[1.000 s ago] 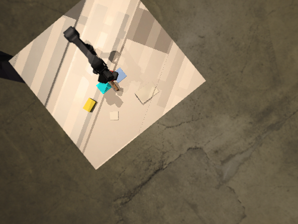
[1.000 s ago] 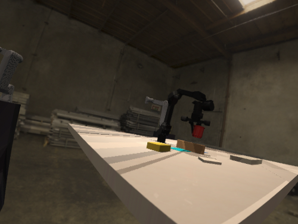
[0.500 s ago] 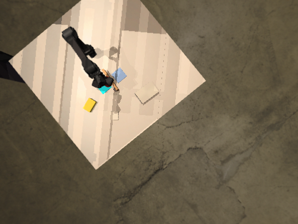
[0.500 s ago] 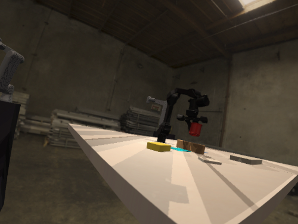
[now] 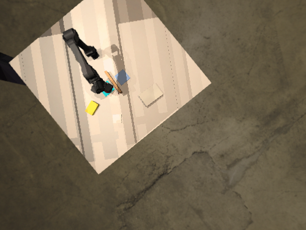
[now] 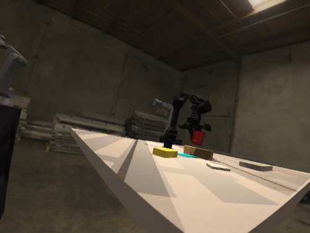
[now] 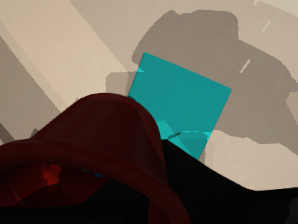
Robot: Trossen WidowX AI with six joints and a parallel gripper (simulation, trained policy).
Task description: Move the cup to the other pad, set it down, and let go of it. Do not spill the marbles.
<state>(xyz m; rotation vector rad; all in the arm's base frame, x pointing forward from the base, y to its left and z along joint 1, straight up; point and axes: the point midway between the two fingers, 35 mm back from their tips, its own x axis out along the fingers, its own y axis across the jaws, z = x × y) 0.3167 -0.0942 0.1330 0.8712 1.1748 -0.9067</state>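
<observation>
Pale wood-toned table (image 5: 147, 61) (image 6: 149, 186), bearing no legible brand or label. Black arm (image 5: 81, 58) (image 6: 175, 114) over it. Gripper (image 5: 108, 88) (image 6: 198, 128): clamped on the red cup (image 6: 198, 137) (image 7: 105, 125), held raised above the cyan pad (image 5: 108, 92) (image 6: 188, 155) (image 7: 180, 97). Brown block (image 5: 113, 82) (image 6: 198, 152): between cyan and blue pads. Small wall sign (image 6: 162, 112) behind arm: apparently "EXIT", blurred.

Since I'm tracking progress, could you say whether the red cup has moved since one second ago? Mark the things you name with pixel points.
Yes: in the top view, the red cup (image 5: 108, 90) (image 6: 198, 137) (image 7: 107, 120) moved toward the cyan pad (image 5: 106, 94) (image 6: 188, 155) (image 7: 180, 95).
</observation>
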